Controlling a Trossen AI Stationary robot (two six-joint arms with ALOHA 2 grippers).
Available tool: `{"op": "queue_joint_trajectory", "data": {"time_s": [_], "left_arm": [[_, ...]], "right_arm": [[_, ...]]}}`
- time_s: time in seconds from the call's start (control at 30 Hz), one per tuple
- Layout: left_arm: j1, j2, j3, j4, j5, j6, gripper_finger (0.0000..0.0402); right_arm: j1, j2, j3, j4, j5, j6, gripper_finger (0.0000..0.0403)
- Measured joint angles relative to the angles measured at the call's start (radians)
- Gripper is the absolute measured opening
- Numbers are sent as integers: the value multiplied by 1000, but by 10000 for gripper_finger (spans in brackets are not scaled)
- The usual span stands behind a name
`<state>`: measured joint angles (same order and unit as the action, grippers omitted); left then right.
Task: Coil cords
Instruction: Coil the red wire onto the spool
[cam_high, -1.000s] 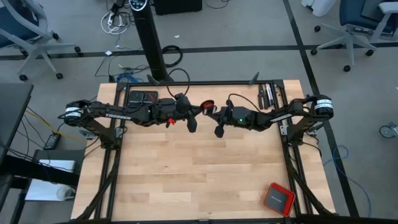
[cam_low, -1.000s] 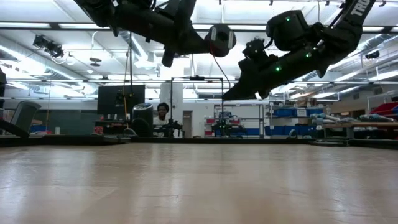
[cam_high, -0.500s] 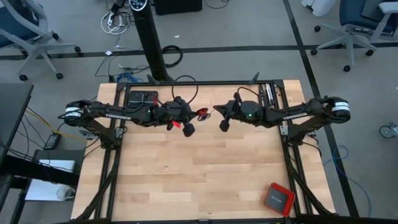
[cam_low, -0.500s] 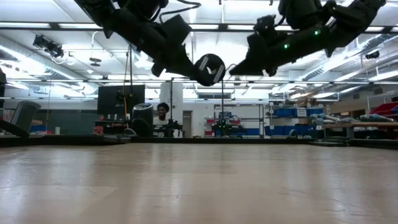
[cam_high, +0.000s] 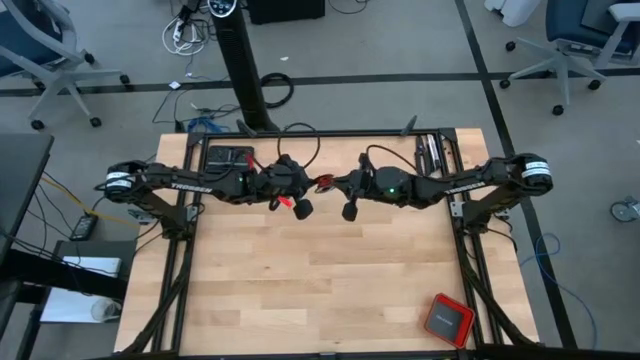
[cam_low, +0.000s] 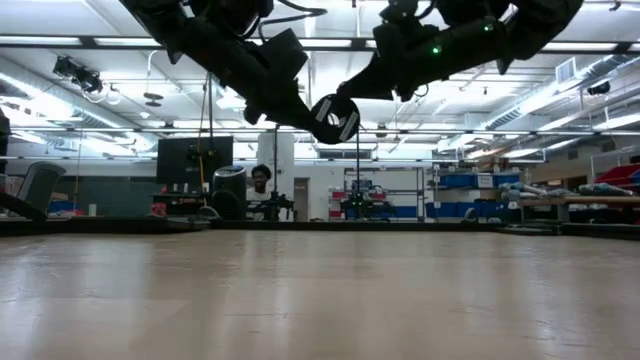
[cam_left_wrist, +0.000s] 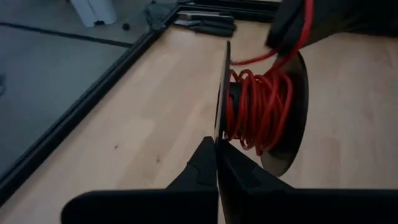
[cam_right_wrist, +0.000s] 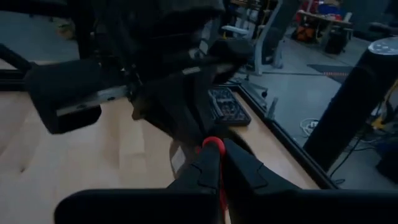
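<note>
A dark two-flanged spool (cam_left_wrist: 261, 106) with the thin red cord (cam_left_wrist: 255, 115) wound on its core hangs high over the far middle of the table (cam_high: 320, 280). In the low view its round flange (cam_low: 335, 117) shows face-on. My left gripper (cam_left_wrist: 216, 140) comes from the table's left and is shut on the spool. My right gripper (cam_right_wrist: 212, 149) comes from the right, just above the spool (cam_high: 323, 183), and is shut on a loose stretch of the cord. My left gripper pinches the rim of one thin flange (cam_left_wrist: 219, 118) between its two fingers, which slant down from the table's left. The spool is lifted clear of the table, its axis about level. My right gripper pinches the red cord (cam_right_wrist: 213, 142) between its fingertips, coming nearly level from the table's right. From the fingers the strand (cam_left_wrist: 306, 28) runs a short way down onto the winding.
A red square box with a dark top (cam_high: 447, 318) lies at the near right corner. A black case (cam_high: 230, 157) sits at the far left and dark tools (cam_high: 430, 152) at the far right. A person (cam_low: 262, 180) sits in the room beyond the table.
My left gripper has tipped downward and rolled, so the spool hangs lower than before. My right gripper has risen and gone toward the table's left, from below and right of the spool to close above it, staying shut.
</note>
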<state>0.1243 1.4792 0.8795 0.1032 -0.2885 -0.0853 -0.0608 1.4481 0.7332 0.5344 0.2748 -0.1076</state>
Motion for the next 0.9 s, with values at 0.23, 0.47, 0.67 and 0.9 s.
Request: {"op": "queue_joint_trajectory", "data": {"time_s": [0.23, 0.47, 0.67, 0.9], "left_arm": [[-1, 28, 0, 21, 69, 92, 1], [-1, 62, 0, 118, 153, 134, 1], [-2, 74, -2, 166, 162, 105, 1], [-1, 74, -1, 201, 248, 118, 1]], "right_arm": [[9, 56, 50, 7, -30, -56, 8], [15, 54, 54, 11, -50, -73, 23], [28, 54, 55, 26, -61, -73, 64], [29, 54, 55, 38, -76, -69, 95]]}}
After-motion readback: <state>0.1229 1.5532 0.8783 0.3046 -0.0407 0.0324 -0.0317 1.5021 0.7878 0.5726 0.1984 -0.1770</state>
